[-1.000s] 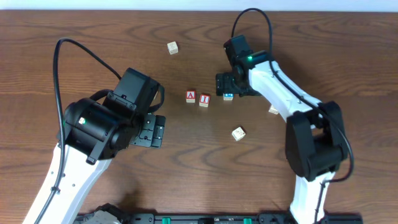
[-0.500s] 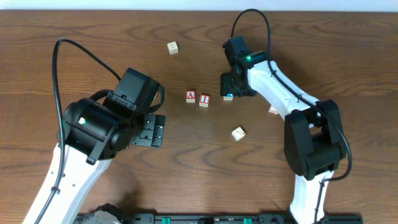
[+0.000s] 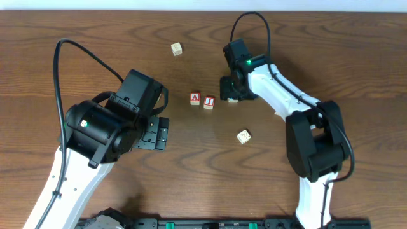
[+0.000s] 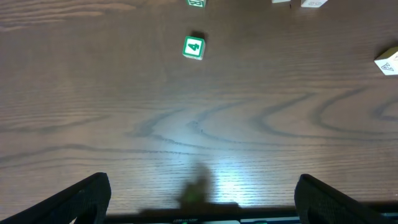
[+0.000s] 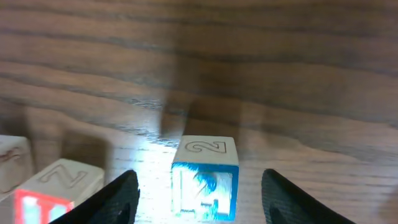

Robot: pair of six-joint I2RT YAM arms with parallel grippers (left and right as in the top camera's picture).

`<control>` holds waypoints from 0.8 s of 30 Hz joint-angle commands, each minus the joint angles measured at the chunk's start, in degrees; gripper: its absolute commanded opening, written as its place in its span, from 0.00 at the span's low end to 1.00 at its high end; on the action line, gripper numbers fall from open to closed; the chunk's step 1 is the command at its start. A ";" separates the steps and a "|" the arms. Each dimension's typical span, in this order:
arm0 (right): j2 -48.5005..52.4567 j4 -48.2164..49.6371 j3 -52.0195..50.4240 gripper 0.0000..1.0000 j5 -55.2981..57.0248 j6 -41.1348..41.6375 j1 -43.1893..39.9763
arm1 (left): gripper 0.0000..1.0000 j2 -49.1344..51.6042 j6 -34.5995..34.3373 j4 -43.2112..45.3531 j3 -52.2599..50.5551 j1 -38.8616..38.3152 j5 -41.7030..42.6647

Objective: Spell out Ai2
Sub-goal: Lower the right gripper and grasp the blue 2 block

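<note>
A red "A" block [image 3: 194,98] and a red "I" block [image 3: 209,102] stand side by side at the table's middle. A blue "2" block [image 3: 233,99] sits just right of the "I", a small gap apart. My right gripper [image 3: 233,90] is over it. In the right wrist view the "2" block [image 5: 205,163] rests on the table between the open fingers [image 5: 205,202], with a gap on each side, and the red "I" block [image 5: 56,186] is at the left. My left gripper [image 3: 156,133] is open and empty over bare wood [image 4: 205,208].
A green "4" block [image 4: 193,47] lies ahead of the left gripper. Loose pale blocks lie at the back [image 3: 176,48], at the front right [image 3: 243,136] and by the right arm [image 3: 279,112]. The table [image 3: 191,172] is dark wood.
The right arm has shifted slightly left over the "2" block. The blocks and the left arm have not visibly moved.
</note>
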 commanded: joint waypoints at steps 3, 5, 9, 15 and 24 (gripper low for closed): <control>1.42 0.17 -0.57 0.58 0.94 -0.15 0.39 | 0.96 0.11 -0.48 -0.02 -0.13 0.24 0.46; 1.42 0.17 -0.57 0.53 0.94 -0.15 0.37 | 0.95 0.11 -0.48 -0.02 -0.13 0.24 0.46; 1.42 0.17 -0.57 0.42 0.92 -0.15 0.42 | 0.95 0.11 -0.48 -0.02 -0.13 0.24 0.46; 1.42 0.02 -0.57 0.31 0.92 -0.15 0.57 | 0.95 0.11 -0.48 0.00 -0.13 0.24 0.46; 1.40 -1.11 -0.57 0.18 1.11 -0.09 1.18 | 0.96 0.11 -0.46 -0.09 -0.13 0.24 0.46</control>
